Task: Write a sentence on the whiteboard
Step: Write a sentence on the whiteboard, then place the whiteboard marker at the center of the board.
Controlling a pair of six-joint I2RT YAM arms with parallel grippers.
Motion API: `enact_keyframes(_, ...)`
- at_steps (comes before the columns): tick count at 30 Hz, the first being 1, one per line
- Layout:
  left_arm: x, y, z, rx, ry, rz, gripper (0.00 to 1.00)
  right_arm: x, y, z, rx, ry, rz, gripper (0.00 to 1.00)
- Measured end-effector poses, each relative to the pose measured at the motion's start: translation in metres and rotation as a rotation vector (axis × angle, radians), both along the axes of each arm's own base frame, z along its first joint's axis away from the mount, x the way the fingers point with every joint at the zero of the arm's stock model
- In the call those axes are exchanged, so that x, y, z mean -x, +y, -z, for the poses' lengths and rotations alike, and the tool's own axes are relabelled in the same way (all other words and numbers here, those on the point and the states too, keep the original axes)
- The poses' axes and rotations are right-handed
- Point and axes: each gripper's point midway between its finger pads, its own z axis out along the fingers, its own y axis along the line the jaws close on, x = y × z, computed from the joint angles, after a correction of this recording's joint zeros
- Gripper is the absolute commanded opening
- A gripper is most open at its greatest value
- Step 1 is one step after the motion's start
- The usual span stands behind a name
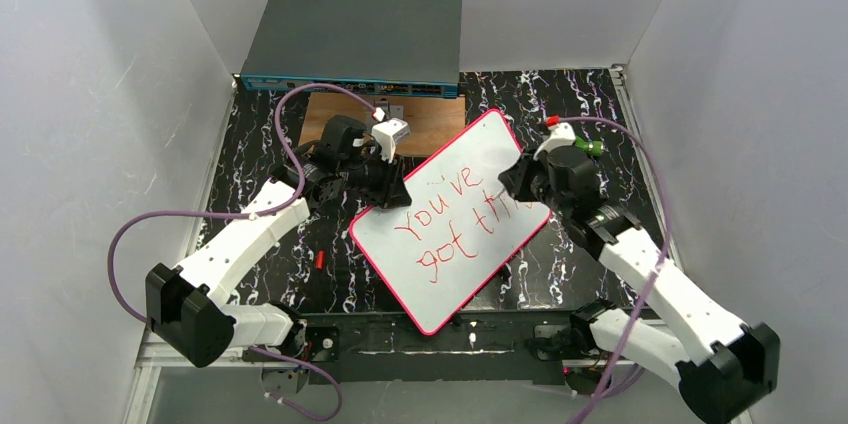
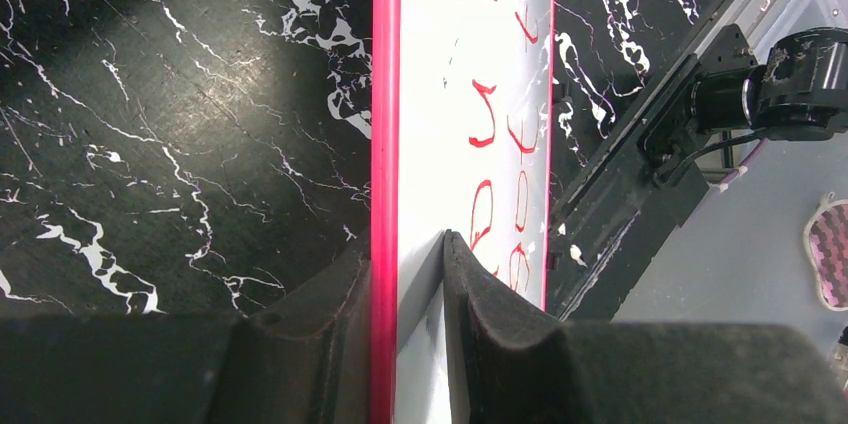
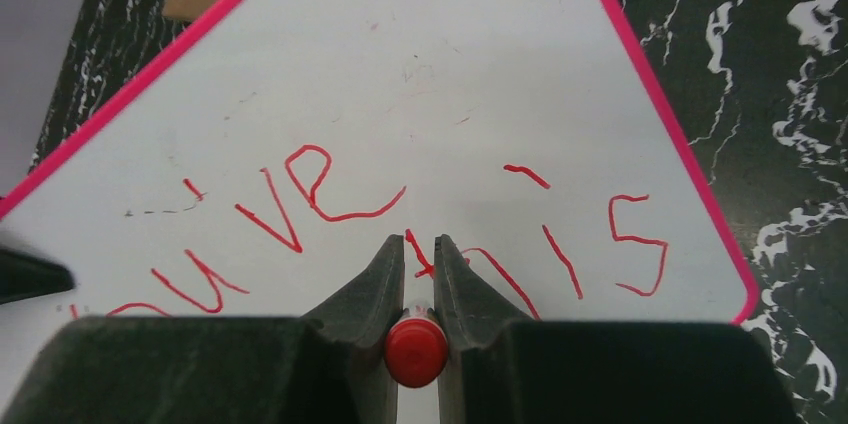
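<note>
I have the whiteboard (image 1: 468,157) askew in the middle of the desk (image 1: 585,94). One of its corners points at the arm bases, and its left edge overlaps the brown wooden board (image 1: 335,109). Past that, further from the whiteboard, sits the grey box (image 1: 355,39).

My left gripper (image 2: 410,244) has its jaws clamped across the whiteboard's left edge, one on each face with the pink rim (image 2: 385,144) between them, which steadies it. My right gripper (image 3: 418,254) hangs over the whiteboard's right half, its jaws closed on the red marker (image 3: 416,349). The marker points down at the writing surface. I cannot tell whether the tip touches, because the jaws hide it.

The red lettering reads "You've got this". The wrist camera shows the "is" finished, while the overhead view has the arm covering the end of that word. I judge the writing step is at its close, with the marker sitting over the first letters of the last word.

Next I'd either touch up that "t" or lift straight off the whiteboard, so nothing drags through wet ink. The left grip should hold until the marker is clear.

A small red piece (image 1: 319,260) lies on the desk just left of the whiteboard. It may be the cap, though it is too small to be sure.
</note>
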Motion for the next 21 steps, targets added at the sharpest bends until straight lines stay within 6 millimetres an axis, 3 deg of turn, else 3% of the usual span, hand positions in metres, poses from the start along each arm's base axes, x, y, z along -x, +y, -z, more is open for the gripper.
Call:
enact_keyframes(6,0.001,0.001,-0.001,0.000,-0.013,0.011,0.00,0.025,-0.031,-0.064,-0.039,-0.147,0.064,0.01)
enact_keyframes(10,0.001,0.001,-0.001,0.000,-0.015,0.013,0.00,0.045,-0.053,-0.077,-0.054,-0.190,0.118,0.01)
enact_keyframes(14,0.001,0.001,-0.001,-0.001,-0.015,0.014,0.00,0.061,-0.076,-0.059,-0.053,-0.148,0.206,0.01)
enact_keyframes(21,0.001,0.001,-0.001,-0.001,-0.015,0.014,0.00,0.087,-0.093,0.028,-0.022,0.222,0.351,0.01)
